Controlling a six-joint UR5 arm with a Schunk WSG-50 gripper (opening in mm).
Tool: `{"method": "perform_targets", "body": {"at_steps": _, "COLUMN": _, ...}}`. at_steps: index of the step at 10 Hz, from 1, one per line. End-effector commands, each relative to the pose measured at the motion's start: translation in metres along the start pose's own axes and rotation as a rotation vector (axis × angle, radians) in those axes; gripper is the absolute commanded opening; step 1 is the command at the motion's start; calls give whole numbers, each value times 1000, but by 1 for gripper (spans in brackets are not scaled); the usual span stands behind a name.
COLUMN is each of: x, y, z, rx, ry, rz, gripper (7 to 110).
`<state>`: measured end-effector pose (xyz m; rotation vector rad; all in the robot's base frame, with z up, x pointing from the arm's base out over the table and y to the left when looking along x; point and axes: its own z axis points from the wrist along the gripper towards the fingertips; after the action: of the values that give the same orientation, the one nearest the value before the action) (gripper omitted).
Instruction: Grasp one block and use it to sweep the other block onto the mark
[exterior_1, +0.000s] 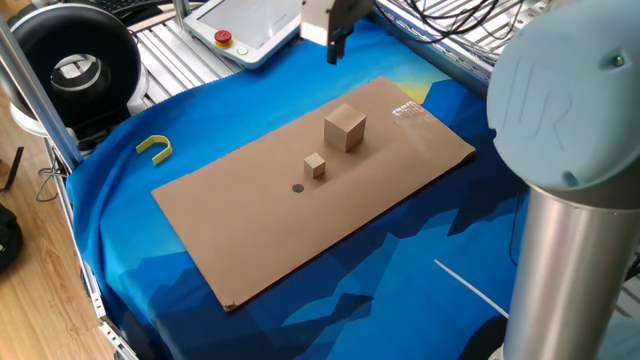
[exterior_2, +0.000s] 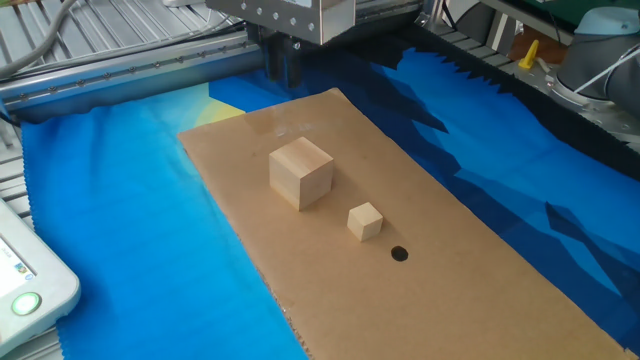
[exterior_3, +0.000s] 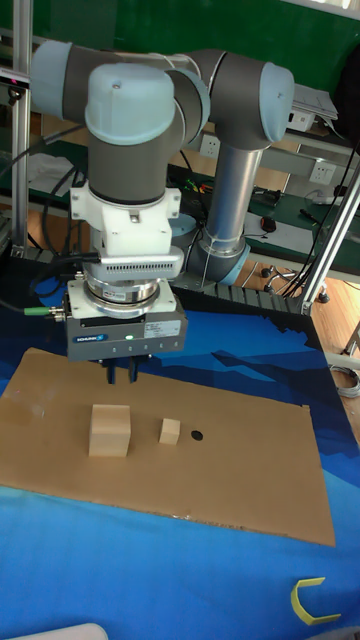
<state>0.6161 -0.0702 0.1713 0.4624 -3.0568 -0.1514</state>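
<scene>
Cardboard sheet (exterior_1: 400, 190) on the tabletop lines up big cube (exterior_1: 345, 128), tiny cube (exterior_1: 316, 165), dot (exterior_1: 297, 188), ready for sweeping; claw (exterior_3: 123, 376) hovers, fingers look spread apart, empty.

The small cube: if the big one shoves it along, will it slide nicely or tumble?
The small cube looks like solid wood with flat faces, so it will probably slide, not roll. It sits flat on the smooth cardboard, which should help. Being tiny beside the big cube, it may twist aside if pushed off-centre.
</scene>
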Motion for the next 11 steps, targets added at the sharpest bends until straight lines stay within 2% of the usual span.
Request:
{"method": "perform_targets", "body": {"at_steps": 1, "x": 0, "y": -5, "z": 0, "rx": -3, "ry": -15, "rz": 13, "gripper": 88}}
{"method": "perform_targets", "body": {"at_steps": 3, "x": -1, "y": -7, "z": 1, "rx": 8, "ry": -17, "rz": 69, "gripper": 88}}
{"method": "perform_targets", "body": {"at_steps": 5, "x": 0, "y": -16, "z": 4, "rx": 55, "ry": -3, "rz": 99, "gripper": 88}}
{"method": "perform_targets", "body": {"at_steps": 7, "x": -11, "y": -10, "z": 9, "rx": 80, "ry": -15, "rz": 111, "gripper": 88}}
{"method": "perform_targets", "body": {"at_steps": 8, "x": -20, "y": -2, "z": 19, "rx": 70, "ry": -34, "rz": 126, "gripper": 88}}
{"method": "perform_targets", "body": {"at_steps": 10, "x": -22, "y": 12, "z": 24, "rx": 32, "ry": -33, "rz": 163, "gripper": 88}}
{"method": "perform_targets", "body": {"at_steps": 11, "x": -20, "y": 7, "z": 22, "rx": 49, "ry": -29, "rz": 157, "gripper": 88}}
